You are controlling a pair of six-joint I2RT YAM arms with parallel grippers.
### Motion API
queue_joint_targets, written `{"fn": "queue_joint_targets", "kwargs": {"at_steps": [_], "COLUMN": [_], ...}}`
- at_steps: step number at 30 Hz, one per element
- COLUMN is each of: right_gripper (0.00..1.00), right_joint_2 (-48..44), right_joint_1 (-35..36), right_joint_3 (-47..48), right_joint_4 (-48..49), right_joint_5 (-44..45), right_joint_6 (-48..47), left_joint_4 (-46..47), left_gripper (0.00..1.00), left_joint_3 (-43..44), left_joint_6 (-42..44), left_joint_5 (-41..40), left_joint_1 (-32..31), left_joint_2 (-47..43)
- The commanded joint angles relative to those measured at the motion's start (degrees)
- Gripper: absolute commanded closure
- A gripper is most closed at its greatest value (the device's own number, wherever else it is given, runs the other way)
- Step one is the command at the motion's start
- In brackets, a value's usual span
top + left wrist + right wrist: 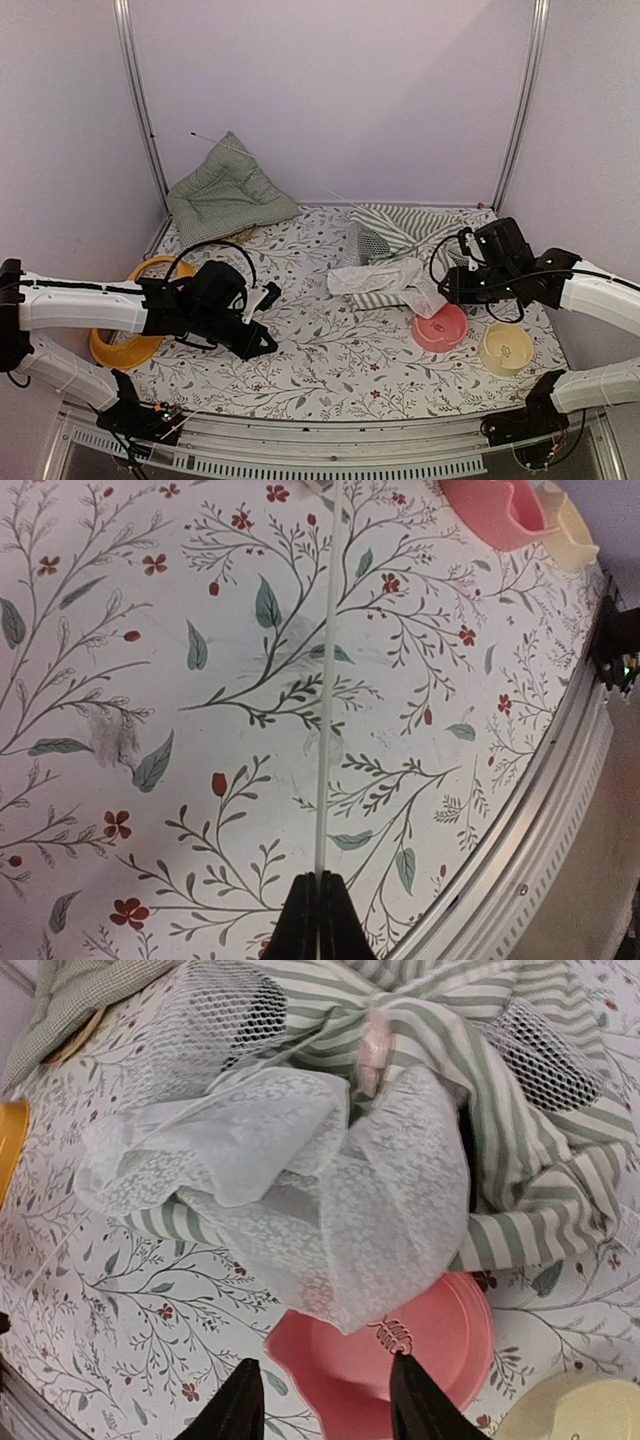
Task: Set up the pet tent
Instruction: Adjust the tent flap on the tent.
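Hardly begun (by my reckoning). Left to do: threading poles and raising the green-and-white striped fabric pet tent [395, 250] with white mesh panels, crumpled flat just right of centre toward the back of the bench [330, 360]. Clamped on a thin white rod [324, 700], probably a pole: the left pincer [318, 880]. Parted and empty above a pink plastic bowl [440, 1340]: the right pincer [325, 1405]. Underfoot, flat leaf-and-red-flower cloth, faintly smudged; around, plain lilac walls [330, 90].
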Motion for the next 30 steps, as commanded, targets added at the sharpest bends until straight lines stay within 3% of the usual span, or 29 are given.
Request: {"fn": "queue_joint_targets", "kwargs": {"at_steps": [1, 3, 7, 12, 20, 26, 28, 30], "right_gripper": [0.45, 0.37, 0.33, 0.32, 0.34, 0.48, 0.63, 0.84], "right_joint_2": [12.1, 18.0, 27.9, 37.0, 45.3, 47.2, 46.9, 46.2], "right_joint_1": [2.9, 3.1, 4.4, 7.4, 8.7, 8.5, 8.1, 7.7], "right_joint_3": [9.5, 14.8, 22.2, 31.6, 37.8, 38.2, 38.2, 38.0], "right_joint_4": [5.0, 5.2, 4.5, 2.4, 1.4, 1.0, 0.9, 1.0], "right_joint_5": [-4.1, -5.3, -6.6, -5.6, -4.7, -1.1, -0.1, 0.0], "right_joint_6": [-6.2, -11.0, -17.6, -22.0, -22.4, -20.8, -19.9, -19.2], "left_joint_4": [-0.3, -0.4, -0.8, -0.8, -0.5, -0.5, -0.4, -0.5], "left_gripper": [1.0, 1.0, 1.0, 1.0, 1.0, 1.0, 1.0, 1.0], "left_joint_3": [1.4, 1.4, 1.6, 1.5, 1.3, 1.6, 1.8, 1.8], "left_joint_6": [0.6, 0.6, 1.2, 1.2, 1.4, 1.7, 1.7, 1.7], "left_joint_5": [-1.2, -1.3, -1.8, -1.5, -1.2, -1.2, -1.1, -1.1], "left_joint_1": [-0.5, -0.5, -0.4, -0.2, -0.1, -0.1, -0.1, -0.1], "left_joint_2": [0.9, 0.8, 0.7, 0.6, 0.9, 1.0, 1.2, 1.1]}}
